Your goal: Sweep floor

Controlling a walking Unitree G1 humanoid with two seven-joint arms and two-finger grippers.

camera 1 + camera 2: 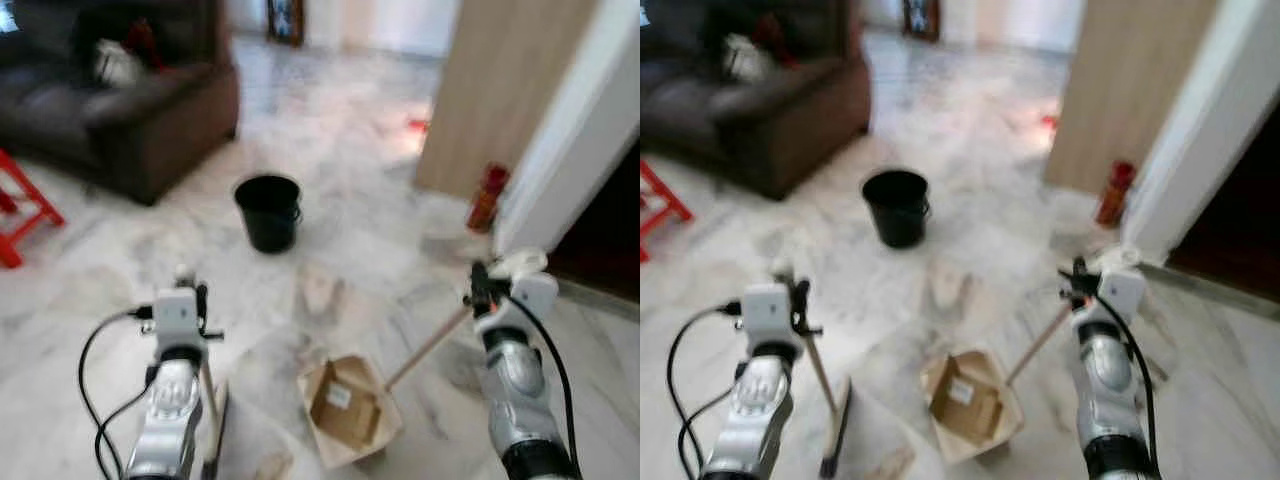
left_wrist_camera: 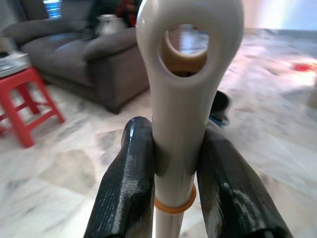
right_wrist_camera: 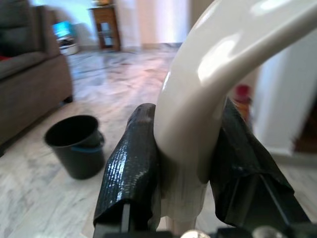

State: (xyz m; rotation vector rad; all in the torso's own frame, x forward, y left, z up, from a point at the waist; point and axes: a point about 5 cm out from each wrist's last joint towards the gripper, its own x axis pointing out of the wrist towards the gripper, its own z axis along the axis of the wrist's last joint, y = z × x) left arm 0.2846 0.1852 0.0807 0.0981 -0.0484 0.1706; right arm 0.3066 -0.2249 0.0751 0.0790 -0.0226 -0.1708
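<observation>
**Operator:** Grippers, status?

**Technician:** Left gripper (image 2: 173,173) is clamping the cream handle of the broom (image 2: 184,89), both black fingers (image 2: 126,188) pressing against its sides just below the hanging hole. The broom's stick is running down from that grip to the head (image 1: 835,430), which is resting on the marble floor (image 1: 380,200) beside the left arm. Right gripper (image 3: 185,163) is closing on the curved cream handle of the dustpan (image 3: 223,64), fingers tight on either side.

**Operator:** Location of the dustpan?

**Technician:** Its wooden shaft is slanting down from the right gripper toward the floor between the two arms. A cardboard box (image 1: 345,405), open side up, is sitting at the lower end of the shaft, inside the cream pan.

**Operator:** Surroundings?

**Technician:** A black bucket (image 1: 268,212) is standing on the floor ahead of the box. A dark sofa (image 1: 120,110) is sitting to the left, a red stool (image 1: 25,205) near it, and a red bottle (image 1: 487,197) is standing by the white door frame.
</observation>
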